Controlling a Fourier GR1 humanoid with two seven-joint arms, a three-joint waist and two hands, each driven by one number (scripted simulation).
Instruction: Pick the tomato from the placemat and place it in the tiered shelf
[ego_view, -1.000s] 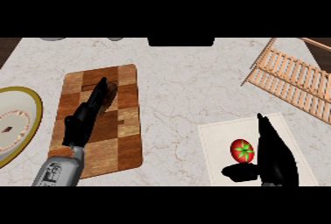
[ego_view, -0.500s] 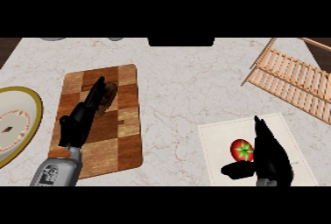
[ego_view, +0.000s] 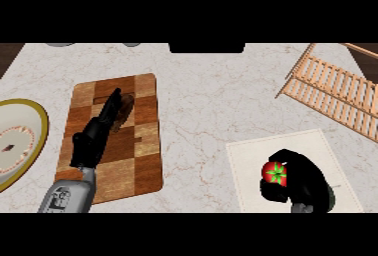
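Right hand (ego_view: 304, 176) curls round the tomato (ego_view: 275, 173) on the placemat (ego_view: 252, 155), at four o'clock in the head view: the grasp step, it seems. Next comes a lift toward the tiered shelf (ego_view: 334, 85) at two o'clock. Half a second ago its fingers stood straight beside the fruit. Left hand (ego_view: 96, 134) rests open over the cutting board (ego_view: 142, 150).

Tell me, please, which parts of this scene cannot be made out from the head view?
- Tomato: its right side is hidden by the right robot hand curled round it.
- Placemat: its lower part is cut off by the view's lower edge.
- Plate: its left part is cut off by the left edge.
- Tiered shelf: runs past the right edge.
- Cutting board: a dark item under the left robot hand cannot be identified.
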